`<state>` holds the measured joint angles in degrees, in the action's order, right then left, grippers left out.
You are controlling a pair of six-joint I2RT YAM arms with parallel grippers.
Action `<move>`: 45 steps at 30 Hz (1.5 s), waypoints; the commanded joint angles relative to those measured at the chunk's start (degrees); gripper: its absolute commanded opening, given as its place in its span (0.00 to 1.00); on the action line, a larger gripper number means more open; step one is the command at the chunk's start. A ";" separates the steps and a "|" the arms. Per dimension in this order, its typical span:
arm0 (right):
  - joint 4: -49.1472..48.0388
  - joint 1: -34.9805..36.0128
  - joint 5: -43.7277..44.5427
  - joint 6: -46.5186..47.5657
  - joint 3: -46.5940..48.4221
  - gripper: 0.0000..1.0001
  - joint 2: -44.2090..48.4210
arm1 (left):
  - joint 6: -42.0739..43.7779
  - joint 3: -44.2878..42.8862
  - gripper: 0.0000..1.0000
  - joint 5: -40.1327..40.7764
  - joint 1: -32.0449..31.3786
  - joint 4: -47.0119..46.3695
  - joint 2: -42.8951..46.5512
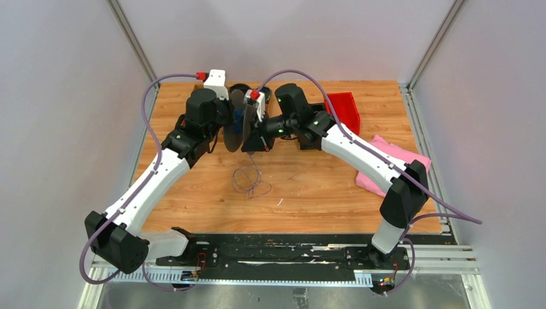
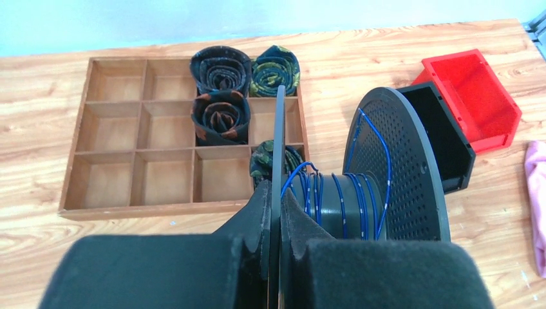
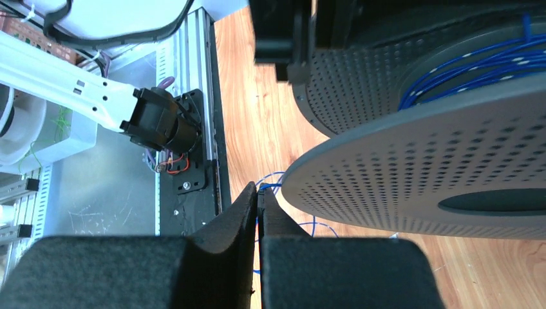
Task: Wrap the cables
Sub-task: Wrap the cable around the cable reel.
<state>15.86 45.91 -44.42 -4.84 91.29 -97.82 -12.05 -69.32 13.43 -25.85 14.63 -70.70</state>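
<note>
A big grey perforated spool [image 2: 399,167] hangs above the back middle of the table [image 1: 309,187]. Thin dark blue cable [image 2: 341,199] is wound loosely round its hub. My left gripper [image 2: 277,187] is shut on the thin edge of the spool's near flange [image 2: 279,129]. In the top view the spool [image 1: 234,132] sits between both wrists. My right gripper [image 3: 258,187] is shut beside the spool's flange [image 3: 412,174], with the blue cable [image 3: 269,187] pinched at its fingertips. The rest of the cable lies in a loose loop [image 1: 250,181] on the wood below.
A wooden compartment tray [image 2: 135,141] holding several rolled ties stands behind the spool. A red bin [image 1: 343,109] and a black bin [image 2: 444,135] are at the back right. A pink cloth [image 1: 386,161] lies at the right. The black base rail [image 1: 270,248] runs along the near edge.
</note>
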 commanded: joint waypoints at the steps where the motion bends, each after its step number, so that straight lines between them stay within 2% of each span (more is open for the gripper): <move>1: 2.18 -0.24 -4.45 -4.06 5.82 0.01 0.49 | 6.16 1.16 0.00 6.79 -1.05 -7.78 0.91; 10: 1.72 -3.38 -7.32 -8.31 10.96 0.02 -0.45 | 11.16 2.08 0.00 8.57 -4.12 -9.32 0.87; 23: -2.50 -8.27 -11.84 -14.92 10.57 0.04 1.05 | 15.69 3.24 0.00 10.37 -6.14 -11.33 0.65; 37: -2.94 -15.76 -12.46 -15.81 14.19 0.02 0.81 | 20.23 4.69 0.00 8.19 -8.30 -11.99 0.95; 45: -2.64 -20.42 -10.59 -13.24 15.78 0.01 0.19 | 20.43 5.12 0.00 4.93 -8.53 -11.59 1.76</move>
<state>14.96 28.23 -54.96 -19.51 103.66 -99.09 7.05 -64.42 19.73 -34.24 5.58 -70.24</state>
